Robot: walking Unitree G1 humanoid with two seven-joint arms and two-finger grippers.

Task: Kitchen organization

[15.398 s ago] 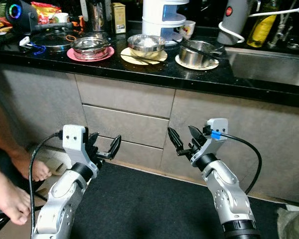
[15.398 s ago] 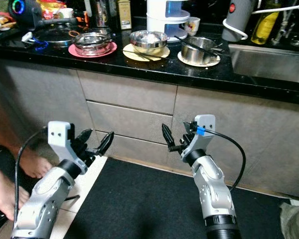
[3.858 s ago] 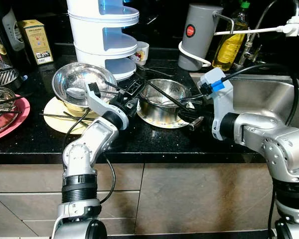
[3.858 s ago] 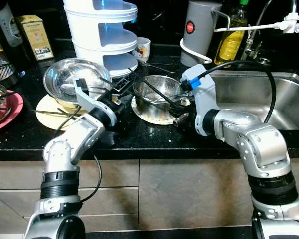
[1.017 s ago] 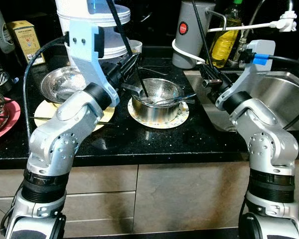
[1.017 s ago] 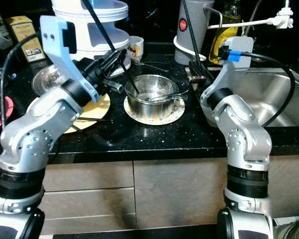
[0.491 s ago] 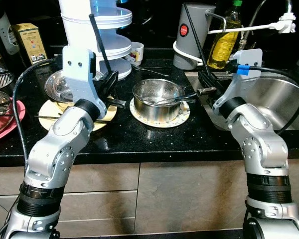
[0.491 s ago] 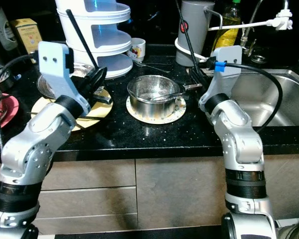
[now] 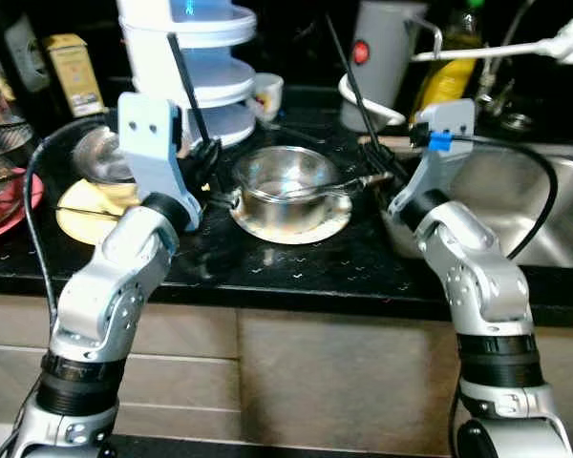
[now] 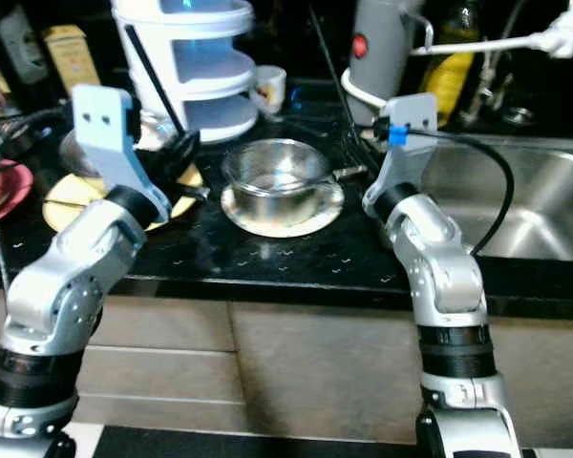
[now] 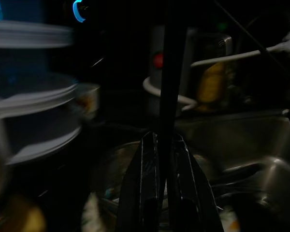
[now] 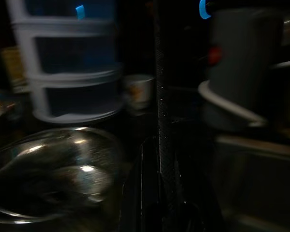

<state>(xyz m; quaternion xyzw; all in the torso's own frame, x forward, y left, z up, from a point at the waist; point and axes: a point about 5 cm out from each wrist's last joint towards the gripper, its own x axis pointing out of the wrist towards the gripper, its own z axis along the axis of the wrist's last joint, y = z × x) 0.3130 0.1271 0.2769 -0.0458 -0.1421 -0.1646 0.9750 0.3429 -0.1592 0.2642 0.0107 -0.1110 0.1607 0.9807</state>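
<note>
**Both tools clamped on black chopsticks beside the steel bowl**

Head views: no label can be read; the yellow box (image 9: 74, 72) at the back and the red dot on the grey cylindrical kettle (image 9: 383, 59) are blurred. The left tool (image 9: 202, 157) is closed on a thin black chopstick (image 9: 185, 83) whose long axis rises up and slightly back, its tip against the white tiered plastic rack (image 9: 193, 67). To that tool's right, on the black stone worktop (image 9: 296, 272), the round stainless-steel bowl (image 9: 284, 186) sits on a pale round mat (image 9: 291, 224). Beyond the bowl, the right tool (image 9: 390, 170) is closed on a second black chopstick (image 9: 349, 84), which leans up and leftward. The steel sink (image 10: 530, 205) lies to that tool's right. Compared with half a second ago, both arms sit much the same; the picture has shifted and blurred.

Left wrist view: the fingers (image 11: 147, 166) pinch the dark stick, which runs straight ahead from them; bowl and kettle lie beyond.

Right wrist view: the stick (image 12: 158, 96) runs ahead of the tool, the bowl (image 12: 53, 166) off to one side.
</note>
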